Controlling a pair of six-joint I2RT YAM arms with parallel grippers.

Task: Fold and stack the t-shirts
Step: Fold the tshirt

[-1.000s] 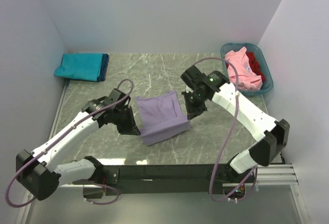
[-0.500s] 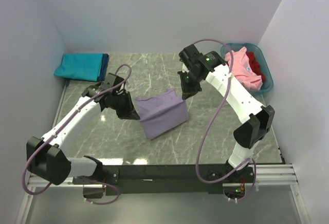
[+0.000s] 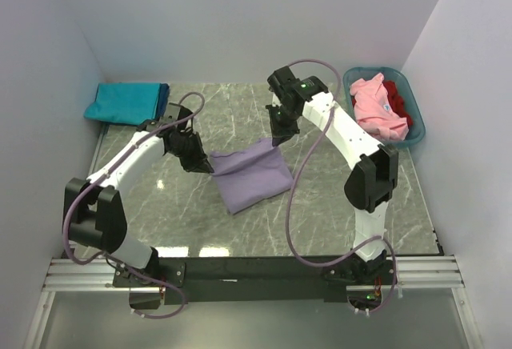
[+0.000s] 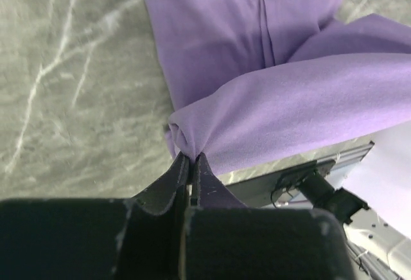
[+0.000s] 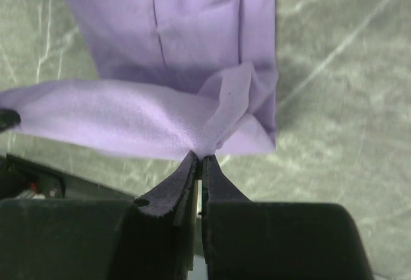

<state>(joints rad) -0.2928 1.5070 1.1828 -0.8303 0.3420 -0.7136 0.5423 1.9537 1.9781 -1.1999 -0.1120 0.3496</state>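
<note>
Bottom of frame: both arm bases sit on the black rail (image 3: 256,269), arms reaching up over the marble tabletop (image 3: 336,205).

Centre of frame: lavender t-shirt (image 3: 252,179), partly folded. Its far part lies flat on the tabletop, and its near edge is lifted, stretched between the two hands and being carried toward the back.

Left hand (image 3: 205,165) is at the shirt's near-left corner. Its fingers are pressed together on a bunched bit of lavender cloth, and the wrist view shows the cloth gathered right at the tips.

Right hand (image 3: 278,138) is at the near-right corner. Same story: fingers pinched on a fold of the cloth, almost no gap between them.

In both wrist views the held edge hangs as a band above the flat layer. A crease runs down that lower layer.

Upper left: folded teal t-shirt (image 3: 120,102) near the back-left corner. A dark blue t-shirt (image 3: 164,101) shows along its right edge; can't tell if it is under or beside.

Upper right: teal-blue basket (image 3: 416,117) by the right wall. A pink t-shirt (image 3: 374,109) is heaped in it, with a red t-shirt (image 3: 398,102) just beside the pink one.

The lavender shirt is well apart from both the teal shirt and the basket.
</note>
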